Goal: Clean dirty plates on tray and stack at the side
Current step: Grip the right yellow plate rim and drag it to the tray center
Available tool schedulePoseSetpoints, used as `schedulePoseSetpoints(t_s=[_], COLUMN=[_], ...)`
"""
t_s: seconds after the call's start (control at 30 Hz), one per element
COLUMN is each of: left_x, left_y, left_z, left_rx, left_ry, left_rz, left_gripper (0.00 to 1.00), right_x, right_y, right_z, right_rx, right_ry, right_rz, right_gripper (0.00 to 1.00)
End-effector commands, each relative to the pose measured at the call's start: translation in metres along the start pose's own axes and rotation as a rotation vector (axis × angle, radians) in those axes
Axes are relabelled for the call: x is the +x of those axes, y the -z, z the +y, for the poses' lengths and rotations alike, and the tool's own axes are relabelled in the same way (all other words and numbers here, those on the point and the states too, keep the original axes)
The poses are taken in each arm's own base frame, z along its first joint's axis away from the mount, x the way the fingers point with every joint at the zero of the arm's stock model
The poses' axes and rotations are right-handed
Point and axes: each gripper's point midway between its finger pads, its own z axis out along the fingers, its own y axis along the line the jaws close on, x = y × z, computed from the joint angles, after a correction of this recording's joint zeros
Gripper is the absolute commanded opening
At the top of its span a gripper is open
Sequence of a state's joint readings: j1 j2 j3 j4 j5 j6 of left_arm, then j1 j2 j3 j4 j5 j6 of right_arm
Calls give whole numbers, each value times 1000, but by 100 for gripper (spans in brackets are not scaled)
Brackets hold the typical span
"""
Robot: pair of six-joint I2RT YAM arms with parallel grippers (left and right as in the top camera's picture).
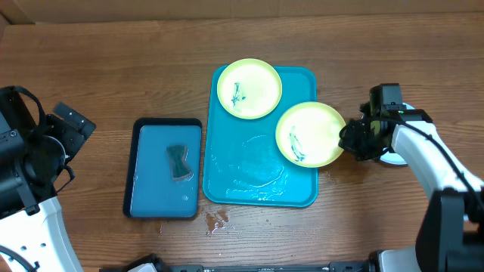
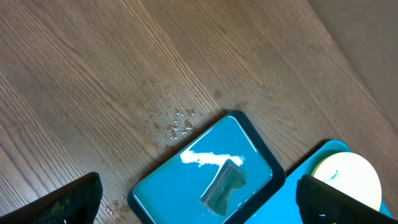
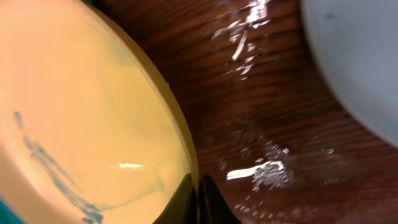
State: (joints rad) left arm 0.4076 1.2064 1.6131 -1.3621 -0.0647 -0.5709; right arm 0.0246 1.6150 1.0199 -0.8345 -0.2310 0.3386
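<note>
Two pale yellow-green plates with dark smears show from overhead. One (image 1: 249,88) lies at the far end of the turquoise tray (image 1: 261,185). The other (image 1: 308,134) overhangs the tray's right edge. My right gripper (image 1: 349,139) is shut on this plate's right rim; the wrist view shows the fingertips (image 3: 199,193) pinching the rim of the plate (image 3: 81,124). A pale blue plate (image 3: 354,56) lies on the wood to the right, mostly hidden under the arm from overhead (image 1: 392,159). My left gripper (image 2: 199,205) is open above the wood left of the small tray, holding nothing.
A smaller dark-rimmed blue tray (image 1: 136,174) with a sponge (image 1: 178,162) sits left of the turquoise tray; it also shows in the left wrist view (image 2: 161,193) with the sponge (image 2: 224,183). Water drops lie on the wood (image 1: 215,221) and on the turquoise tray.
</note>
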Motion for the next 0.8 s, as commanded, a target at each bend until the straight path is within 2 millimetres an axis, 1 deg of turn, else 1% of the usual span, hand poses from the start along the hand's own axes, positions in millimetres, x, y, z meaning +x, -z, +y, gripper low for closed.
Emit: schedulePoseSetpoints(t_s=[0.0,0.03,0.17,0.2,0.27,0.3,0.37,0.4,0.43,0.47,0.5,0.53,0.63,0.73,0.77], left_x=[-6,-6,-6,-6,-6,-6,-6,-6,-6,-6,-6,-6,-1,2,11], left_y=[6,6,6,6,6,6,6,6,6,6,6,6,7,7,8], left_z=[-1,-1,-1,-1,-1,-1,-1,-1,-1,-1,-1,-2,-9,-13,-19], left_rx=[7,7,7,7,7,7,7,7,7,7,7,11,53,76,115], left_ry=[18,18,18,18,18,18,18,18,18,18,18,19,18,23,16], left_rz=[-26,-26,-26,-26,-26,-26,-26,-26,-26,-26,-26,-23,4,21,68], left_gripper=[100,100,100,100,100,100,100,100,100,100,100,100,100,100,100], right_x=[11,21,46,52,61,70,76,76,76,75,75,75,70,57,53], right_y=[17,15,2,-3,-12,-22,-27,-27,-28,-27,-26,-25,-16,3,11], right_z=[34,40,56,58,60,70,83,86,90,91,92,92,93,104,108], right_rx=[-52,-48,-24,-4,39,25,-3,-9,-20,-23,-25,-24,-25,-62,-75], right_ry=[124,146,149,128,30,-18,-24,-19,-13,-20,-19,-16,7,157,211], right_rz=[-12,12,58,60,40,27,16,12,6,4,4,7,2,-48,-67], right_gripper=[4,4,4,4,4,4,4,5,20,40,49,52,50,47,46])
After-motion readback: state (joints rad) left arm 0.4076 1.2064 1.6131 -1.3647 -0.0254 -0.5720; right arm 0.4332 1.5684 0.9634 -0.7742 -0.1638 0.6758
